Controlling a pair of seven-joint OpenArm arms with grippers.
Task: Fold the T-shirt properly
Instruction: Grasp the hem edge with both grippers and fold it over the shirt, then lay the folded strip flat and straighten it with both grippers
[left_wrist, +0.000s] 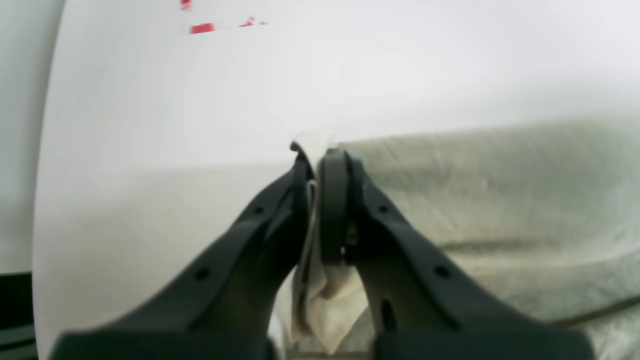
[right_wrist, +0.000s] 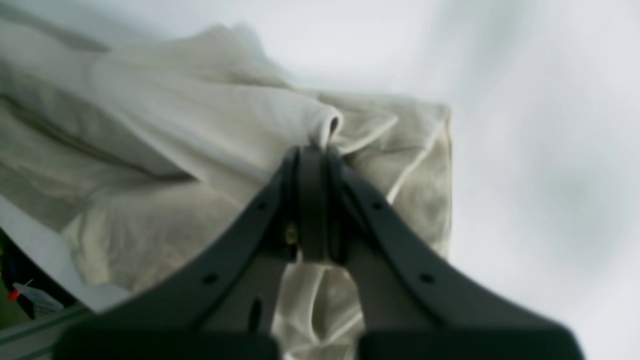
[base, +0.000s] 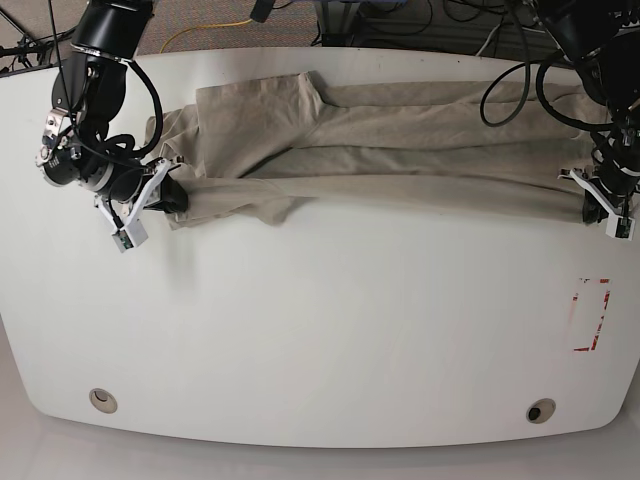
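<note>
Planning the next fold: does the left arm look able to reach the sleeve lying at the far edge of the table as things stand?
Probably not: the left pincer is shut on the beige cotton T-shirt at the opposite end, and that sleeve lies near the right pincer, also shut on cloth.

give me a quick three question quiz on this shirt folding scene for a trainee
1. True or false: both grippers are shut on the T-shirt.
2. Which gripper holds the sleeve end? A) left gripper B) right gripper
3. Fill in: the red marking on the table lies nearest the ___ arm.

Key: 1 true, cloth is pinched between both pairs of jaws. 2 B, the sleeves lie at that end in the base view. 3 left.
</note>
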